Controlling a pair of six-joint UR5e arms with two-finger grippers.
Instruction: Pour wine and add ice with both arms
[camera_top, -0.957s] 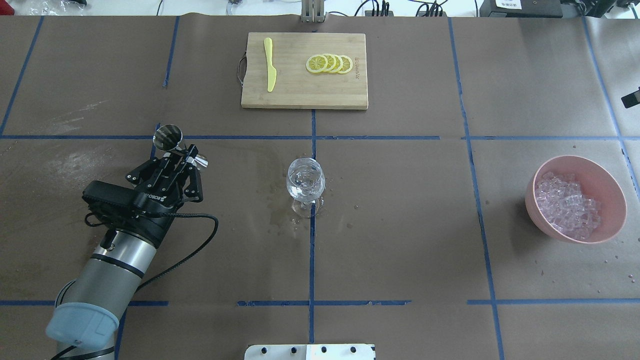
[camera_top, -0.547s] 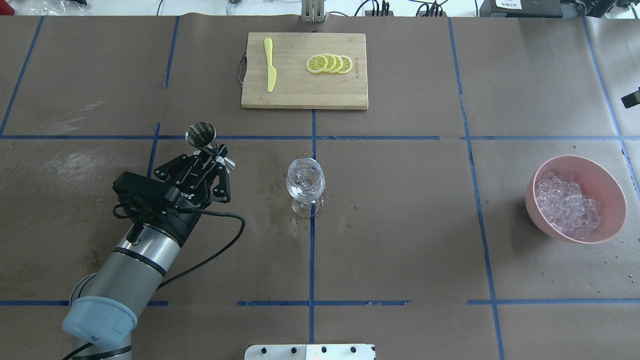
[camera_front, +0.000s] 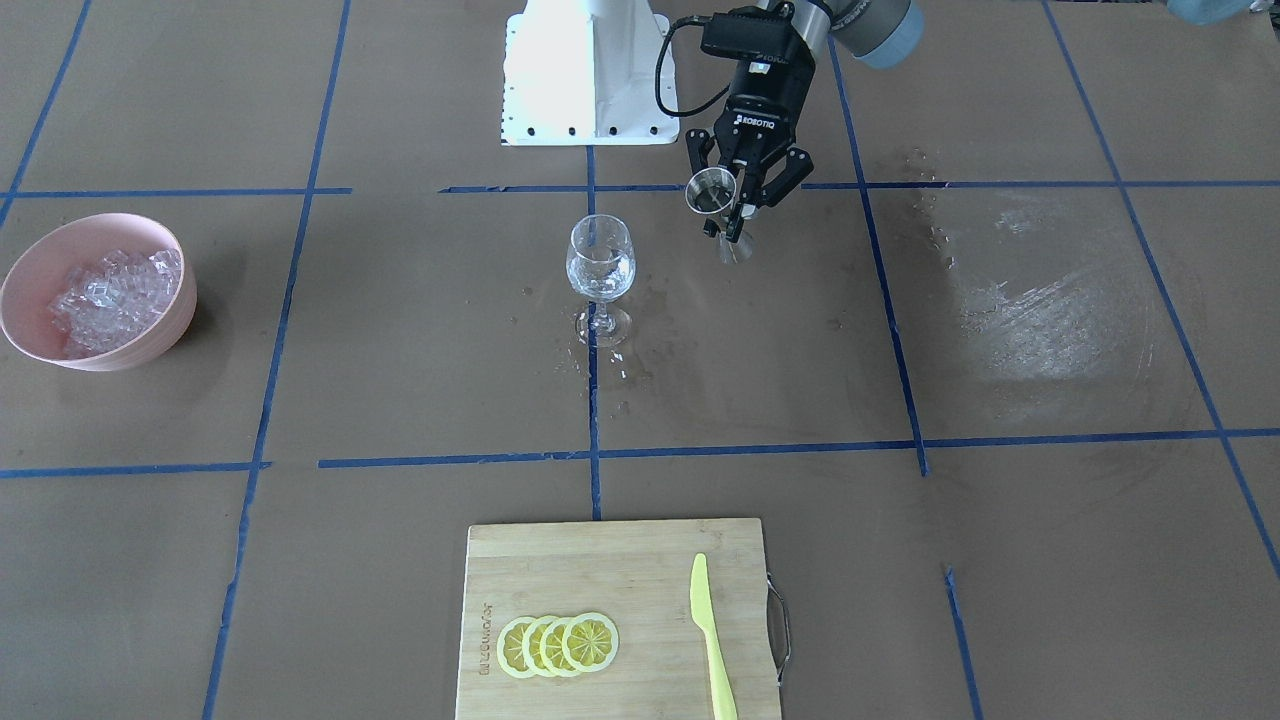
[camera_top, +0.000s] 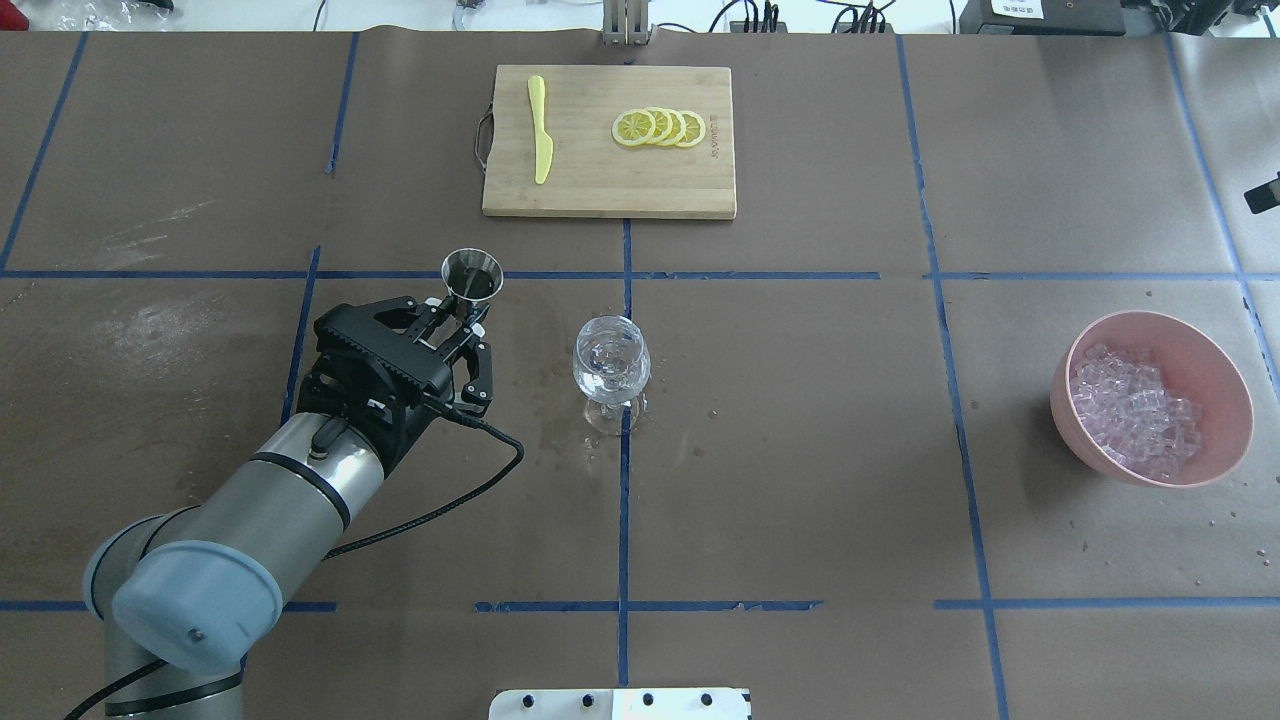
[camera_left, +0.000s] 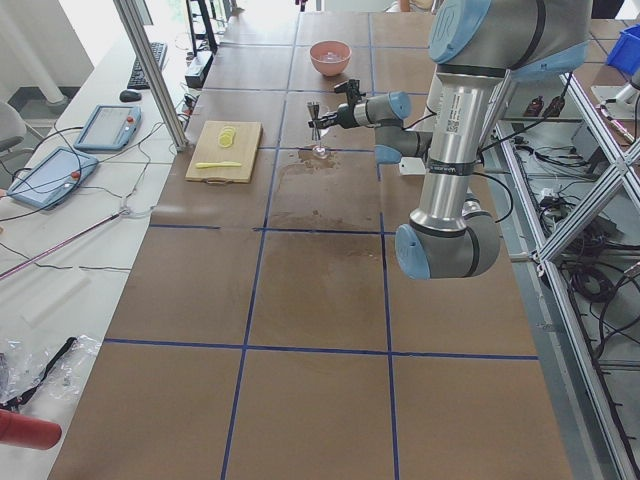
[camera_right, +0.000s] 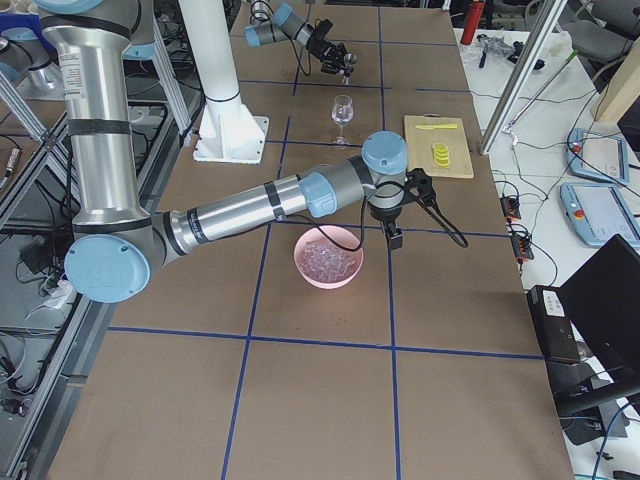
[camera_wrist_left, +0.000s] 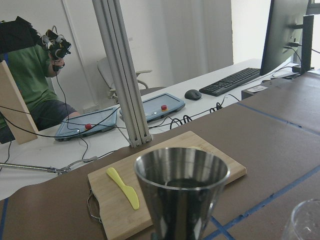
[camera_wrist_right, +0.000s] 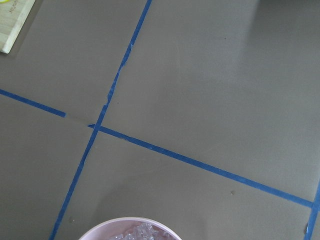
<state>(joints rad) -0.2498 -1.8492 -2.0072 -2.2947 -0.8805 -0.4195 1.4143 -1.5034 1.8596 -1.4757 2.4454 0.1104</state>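
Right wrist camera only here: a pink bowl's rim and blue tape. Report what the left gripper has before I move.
Observer: The left gripper is shut on a steel jigger, held upright.
Operator: Give me its place relative to the wine glass.
Observer: The jigger is beside the wine glass, on the robot's left of it and apart from it, not above its rim.
Operator: Now the table around the glass.
Observer: There are wet patches around the glass's foot.
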